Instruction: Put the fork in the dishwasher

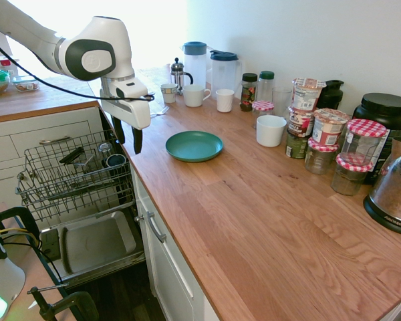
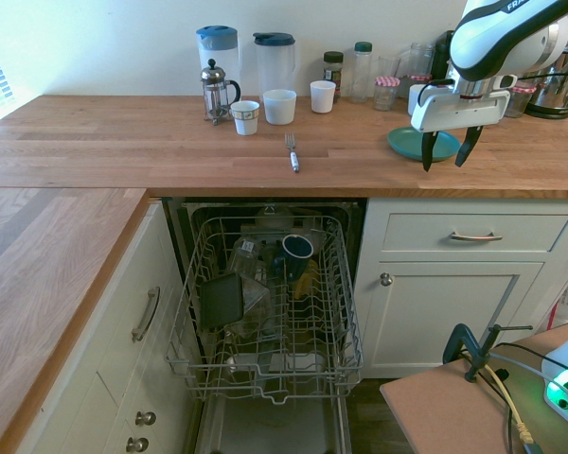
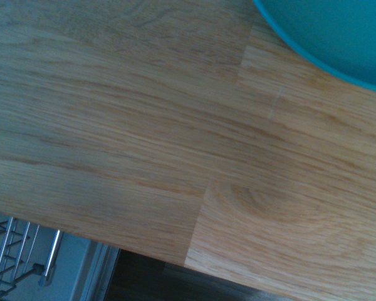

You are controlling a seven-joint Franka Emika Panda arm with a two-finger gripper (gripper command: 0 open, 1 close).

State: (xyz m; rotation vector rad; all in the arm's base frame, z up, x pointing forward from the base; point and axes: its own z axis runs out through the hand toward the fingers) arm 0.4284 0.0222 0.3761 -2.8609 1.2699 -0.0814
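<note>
Bare wooden counter (image 3: 175, 138) fills the wrist view. Above its front edge hangs the gripper (image 2: 445, 149), fingers spread and empty, just beside the teal plate (image 2: 418, 145). The fork (image 2: 291, 151) lies well apart on the counter, above the open dishwasher (image 2: 270, 312) with its rack pulled out.

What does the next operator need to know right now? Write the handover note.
Gripper: open, empty, hanging above the counter's front edge near the teal plate.
Fork: lying flat on the wooden counter, in front of the white mugs and above the dishwasher, well away from the gripper.
Dishwasher: door down, wire rack pulled out, partly loaded.
Done: nothing yet, fork not grasped.
Left: move over to the fork, pick it up, place it in the rack.
</note>
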